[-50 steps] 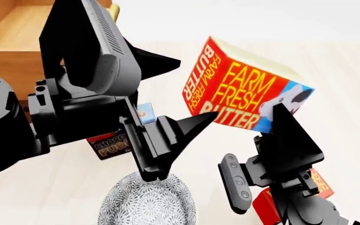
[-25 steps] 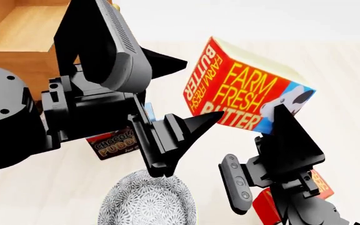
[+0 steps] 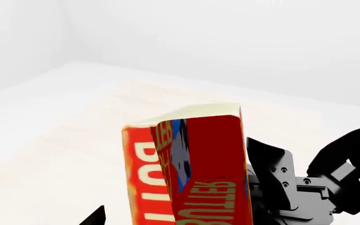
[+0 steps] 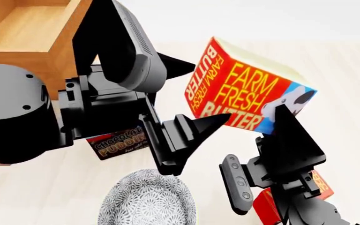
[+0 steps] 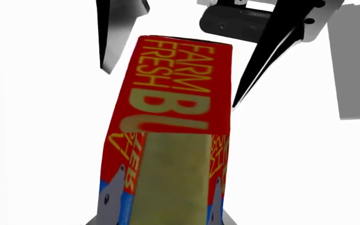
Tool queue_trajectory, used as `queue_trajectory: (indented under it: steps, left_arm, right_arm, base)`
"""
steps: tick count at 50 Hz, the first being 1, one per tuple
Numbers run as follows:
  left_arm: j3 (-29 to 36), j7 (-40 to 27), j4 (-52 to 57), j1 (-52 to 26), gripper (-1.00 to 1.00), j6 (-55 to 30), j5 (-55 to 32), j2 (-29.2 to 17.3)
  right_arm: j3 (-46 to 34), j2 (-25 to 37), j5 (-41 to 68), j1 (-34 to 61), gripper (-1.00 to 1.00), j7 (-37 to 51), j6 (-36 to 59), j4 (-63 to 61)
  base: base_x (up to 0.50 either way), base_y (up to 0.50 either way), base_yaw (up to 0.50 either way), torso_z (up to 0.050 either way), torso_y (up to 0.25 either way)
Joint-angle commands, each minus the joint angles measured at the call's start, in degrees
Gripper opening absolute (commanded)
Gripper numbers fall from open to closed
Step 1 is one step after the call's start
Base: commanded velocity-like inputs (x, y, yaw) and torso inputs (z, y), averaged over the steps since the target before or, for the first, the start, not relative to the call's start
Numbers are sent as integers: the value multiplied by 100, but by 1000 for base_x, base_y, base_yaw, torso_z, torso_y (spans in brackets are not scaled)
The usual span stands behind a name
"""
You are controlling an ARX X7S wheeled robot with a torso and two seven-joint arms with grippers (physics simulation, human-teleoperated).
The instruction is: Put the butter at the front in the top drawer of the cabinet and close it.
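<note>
The butter (image 4: 249,89), a red carton lettered "FARM FRESH BUTTER", hangs tilted in the air with my right gripper (image 4: 280,115) shut on its blue cow end. The right wrist view shows the butter (image 5: 167,117) clamped between that gripper's (image 5: 161,220) grey pads. My left gripper (image 4: 210,92) is open, its black fingers (image 4: 198,126) flanking the carton's other end without gripping it. In the left wrist view the butter (image 3: 198,168) fills the space ahead of the left gripper (image 3: 180,220). The cabinet's top drawer (image 4: 36,58) stands open at the far left, partly hidden by my left arm.
A brown "Chocolate Pudding" box (image 4: 117,143) lies under my left arm. A grey patterned bowl (image 4: 146,201) sits at the near edge. A second red butter carton (image 4: 320,185) lies below the right arm. The pale tabletop stretches to the right.
My left arm has moved right and up toward the butter, so its open fingers now flank the carton's end. The butter and right gripper have barely moved.
</note>
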Motion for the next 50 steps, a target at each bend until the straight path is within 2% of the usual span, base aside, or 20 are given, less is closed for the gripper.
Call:
queue_trajectory:
  steps: [1,48,49,50]
  left_arm:
    - [89,72,-69,9,100,16,166,93]
    - [132,-116,-414,-55,100,164,159,321]
    - [133,-137,-421,-48,-100,174,172,326]
    - [130,-141,-407,-40,-100,185,178,323]
  right_arm:
    - [33,73,-89,-129,-100,24,100,24]
    - [195,-5,-125,-318,-100,95,-25,192]
    - [199,-2,-129,-322,-100,92,-23,185]
    - [203,1,-133,-325,-100,88,-20,178]
  base:
    - [0,0,-4,0,0]
    - [1,-1,-1,-1,-2]
    - [0,0,0,-10,-11]
    - [0,0,0,0,0]
